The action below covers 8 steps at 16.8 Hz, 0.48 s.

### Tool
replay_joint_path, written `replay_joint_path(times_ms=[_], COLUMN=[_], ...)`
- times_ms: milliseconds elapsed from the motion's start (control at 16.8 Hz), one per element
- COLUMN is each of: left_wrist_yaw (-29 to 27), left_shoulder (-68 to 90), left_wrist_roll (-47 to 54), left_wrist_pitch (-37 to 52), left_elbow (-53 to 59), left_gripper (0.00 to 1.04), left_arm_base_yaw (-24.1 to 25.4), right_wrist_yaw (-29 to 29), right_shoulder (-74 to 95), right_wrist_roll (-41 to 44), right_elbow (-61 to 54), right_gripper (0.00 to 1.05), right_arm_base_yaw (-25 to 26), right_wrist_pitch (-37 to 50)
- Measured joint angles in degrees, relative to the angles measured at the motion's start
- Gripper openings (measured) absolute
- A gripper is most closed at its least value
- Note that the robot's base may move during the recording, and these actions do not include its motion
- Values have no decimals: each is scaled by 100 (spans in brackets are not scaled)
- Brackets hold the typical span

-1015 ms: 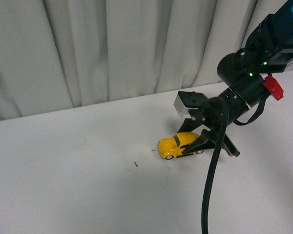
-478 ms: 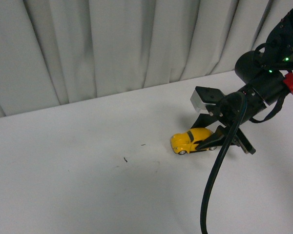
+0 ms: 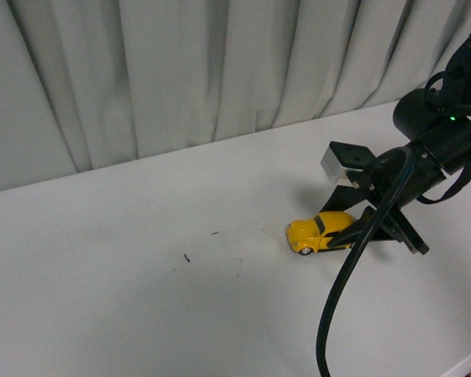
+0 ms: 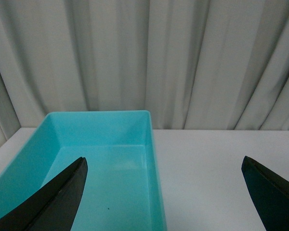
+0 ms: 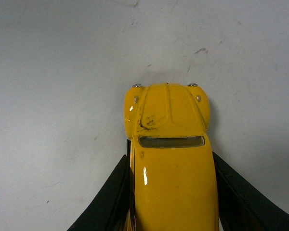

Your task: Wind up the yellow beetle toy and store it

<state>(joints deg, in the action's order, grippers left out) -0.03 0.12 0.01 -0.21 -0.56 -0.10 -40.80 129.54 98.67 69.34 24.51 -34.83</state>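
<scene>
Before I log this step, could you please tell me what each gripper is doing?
Left gripper: open, holding nothing.
Right gripper: shut on the yellow beetle toy.

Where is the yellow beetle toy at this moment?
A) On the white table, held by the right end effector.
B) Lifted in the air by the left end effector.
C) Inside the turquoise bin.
A: in the front view the yellow beetle toy stands on its wheels on the white table, and the right wrist view shows the right end effector gripping both its sides.

Lab setup (white table [image 3: 102,314], grey curtain [image 3: 180,71] backdrop).
</scene>
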Motion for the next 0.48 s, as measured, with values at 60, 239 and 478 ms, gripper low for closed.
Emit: replay_joint_path(times_ms=[60,239,478], left_wrist_yaw=[0,0,0], left_shoulder=[0,0,0], left_wrist_roll=[0,0,0], left_wrist_pitch=[0,0,0], left_elbow=[0,0,0], left_gripper=[98,98,98], left_arm_base_yaw=[0,-2,0], right_wrist_yaw=[0,28,114], right_shoulder=[-22,-35,-31], right_wrist_roll=[20,94,153], right_elbow=[-33,-63,57], right_gripper=[42,42,45], right_arm_base_yaw=[44,138,129], right_wrist_pitch=[-26,-87,-256])
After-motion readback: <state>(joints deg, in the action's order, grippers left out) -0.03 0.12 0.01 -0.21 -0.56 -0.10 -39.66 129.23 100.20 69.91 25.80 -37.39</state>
